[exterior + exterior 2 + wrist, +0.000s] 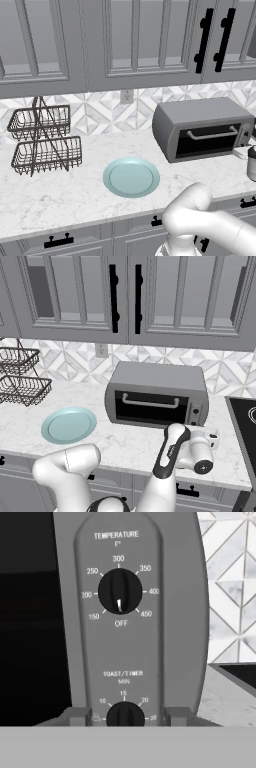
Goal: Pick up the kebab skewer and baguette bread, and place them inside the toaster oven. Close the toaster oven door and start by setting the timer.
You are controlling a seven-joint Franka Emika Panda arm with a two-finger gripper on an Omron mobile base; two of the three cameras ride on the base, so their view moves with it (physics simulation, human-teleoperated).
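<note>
Hand view, nearest first: the two grey fingertips of the gripper (125, 716) stand either side of the timer knob (125, 715), one just left of it and one just right. The jaws are part open with the knob between them; whether the pads touch the knob cannot be told. The placement fits the last step, setting the timer: the hand faces the control strip (127, 637) squarely so a wrist roll would turn the dial.

Above it sits the temperature knob (119, 591), its white mark pointing down at OFF.

Left of the strip, the dark glass of the toaster oven door (150, 405) is upright and shut against its frame, handle bar across the top.

The toaster oven (156, 393) stands on the marble counter (125, 443), back against the tiled wall. The kebab skewer and baguette bread are likely inside, judging by the bare blue plate (131, 177); the dark glass hides them.

Furthest, the wire basket rack (42, 140) stands at the left.
</note>
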